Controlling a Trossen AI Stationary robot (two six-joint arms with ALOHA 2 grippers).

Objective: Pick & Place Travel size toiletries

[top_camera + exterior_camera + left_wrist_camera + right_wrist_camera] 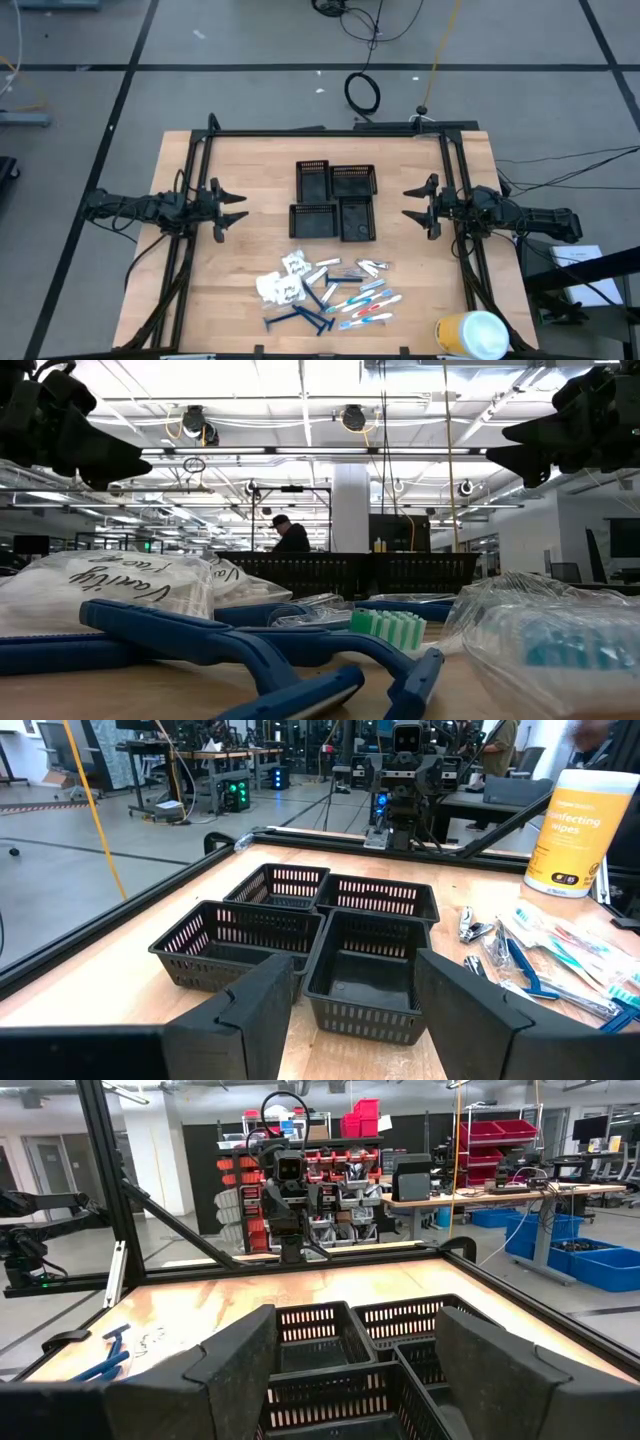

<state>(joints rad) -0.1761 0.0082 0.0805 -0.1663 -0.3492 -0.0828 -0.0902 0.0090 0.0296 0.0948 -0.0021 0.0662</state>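
Two dark robot arms wait at opposite sides of a wooden table (230, 300), seen from above. The left gripper (234, 209) hangs at about nine o'clock from the table's middle, its fingers spread apart and holding nothing. The right gripper (416, 208) hangs at about three o'clock, its fingers likewise spread and empty. Both point inward toward four black mesh trays (335, 200) clustered at the table's middle, touching one another in a rough square.

The travel size toiletries (330, 290) lie loose in a heap on the table at about six o'clock from the trays, well apart from both grippers. In the heap, white crinkly packets (282, 283) sit at its nine o'clock side, blue razors (300, 318) at its six o'clock edge, and slim toothbrushes (368, 305) at its four o'clock side.

A yellow-and-white cylinder (471, 335) lies at the table's five o'clock corner. In the level view a person (290, 537) shows far off in the room behind.
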